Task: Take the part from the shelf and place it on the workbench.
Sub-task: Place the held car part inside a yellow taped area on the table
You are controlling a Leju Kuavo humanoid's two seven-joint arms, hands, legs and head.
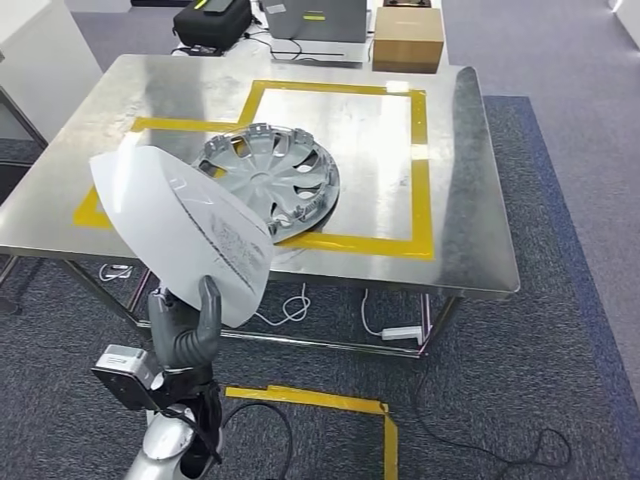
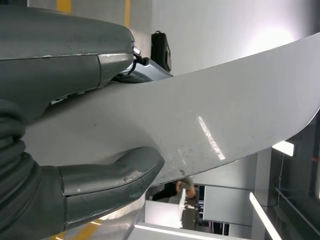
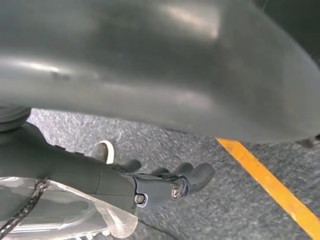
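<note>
One white curved panel (image 1: 181,225), the part being carried, is pinched at its lower edge by the robot's left hand (image 1: 183,330), thumb on the near face and fingers behind it, held up in front of the near edge of the steel desk (image 1: 468,180). The panel tilts up and away from the hand, dark scuff marks running across its face, and it partly covers the left rim of a silver hubcap (image 1: 275,180) that lies flat on the desk, straddling the near line of a yellow tape rectangle (image 1: 419,160). In the left wrist view the thick grey thumb (image 2: 113,180) presses on one face of the pale sheet while the fingers (image 2: 75,65) clamp the other. The right hand (image 3: 166,182) hangs above grey carpet (image 3: 170,145) beside a yellow floor stripe (image 3: 279,192), its dark fingers loosely extended and slightly apart, holding nothing. Beyond the desk's far edge sit a black bag (image 1: 211,22), a laptop (image 1: 317,20) and a cardboard box (image 1: 407,38). Cables (image 1: 483,445) trail across the carpet under the desk.
</note>
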